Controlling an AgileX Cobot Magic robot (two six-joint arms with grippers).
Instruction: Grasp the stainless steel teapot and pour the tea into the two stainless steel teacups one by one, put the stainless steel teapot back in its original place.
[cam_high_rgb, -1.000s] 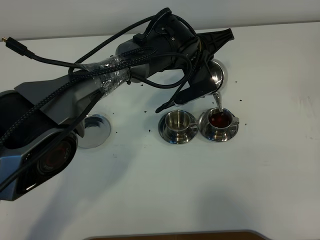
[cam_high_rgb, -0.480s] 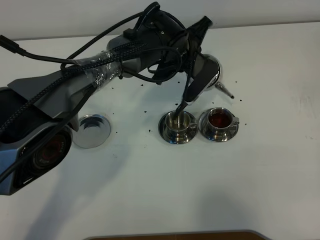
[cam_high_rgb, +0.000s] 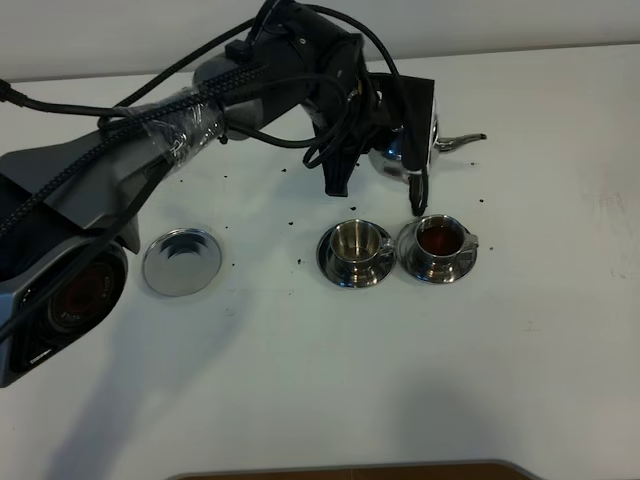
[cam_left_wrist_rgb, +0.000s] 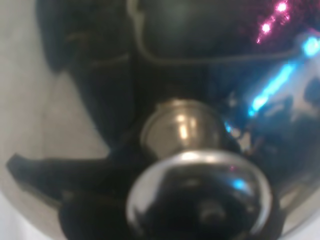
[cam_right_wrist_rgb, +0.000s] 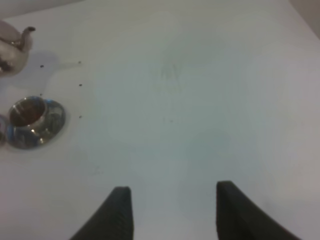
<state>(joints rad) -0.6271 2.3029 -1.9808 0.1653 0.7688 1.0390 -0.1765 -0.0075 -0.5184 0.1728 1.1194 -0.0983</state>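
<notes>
Nearest, the right claw (cam_right_wrist_rgb: 173, 189) hangs over bare white counter (cam_high_rgb: 330, 380), its two dark fingers spread with nothing between them. Farther in, three steel pieces stand in a row across the counter. On the left lies a flat round steel saucer (cam_high_rgb: 182, 262), bare and well apart from the others. Towards the middle the empty teacup (cam_high_rgb: 356, 243) stands on its small saucer (cam_high_rgb: 328, 262). Just beside it on the right is the filled teacup (cam_high_rgb: 440, 250), holding dark reddish-brown tea (cam_high_rgb: 437, 236) close to the rim. Small dark specks (cam_high_rgb: 295, 220) dot the counter around the cups. Behind the cups, the stainless steel teapot (cam_high_rgb: 384, 163) sits upright in the left claw (cam_high_rgb: 408, 165), which is pressed together on it; the claw hides the handle. The thin spout (cam_high_rgb: 462, 140) points right, about level, clear of both cups. Whether the pot's base touches the counter I cannot tell. The left wrist view is filled by the pot's domed lid and its knob (cam_left_wrist_rgb: 200, 197).
</notes>
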